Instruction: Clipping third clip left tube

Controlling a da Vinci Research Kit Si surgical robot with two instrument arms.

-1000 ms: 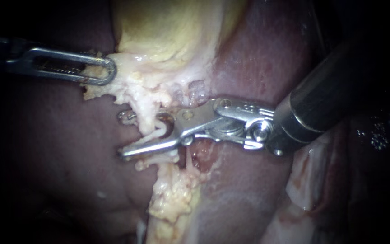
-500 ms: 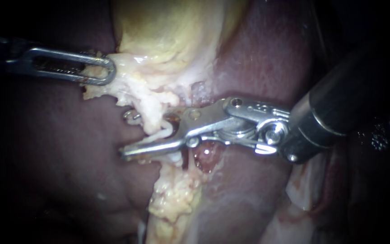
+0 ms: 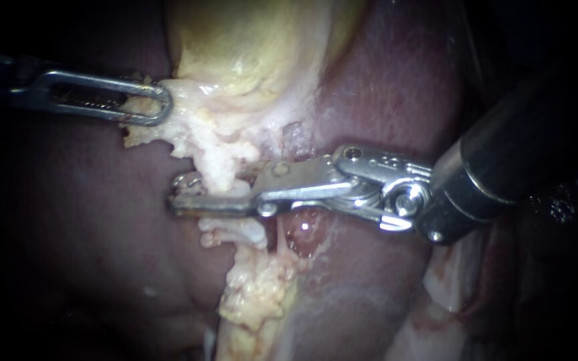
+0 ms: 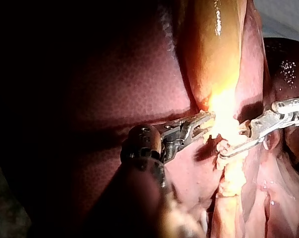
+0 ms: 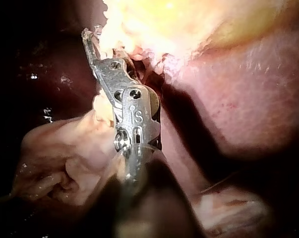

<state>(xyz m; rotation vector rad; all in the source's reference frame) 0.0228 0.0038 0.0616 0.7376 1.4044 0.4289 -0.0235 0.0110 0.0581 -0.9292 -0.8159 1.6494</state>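
The right instrument point(image 3: 185, 194) has brought its jaws, which stood apart around the left tube point(image 3: 239, 229) half a second ago, down onto that tube.

The dark liver point(image 3: 68, 234) fills the field, with the yellow gallbladder point(image 3: 249, 47) lying over it. The left instrument point(image 3: 162, 107) has its jaws clamped on the gallbladder's pale lower edge. The right instrument's jaws pinch the left tube from both sides just beneath that edge, and the tube's white clips show directly under the jaws.
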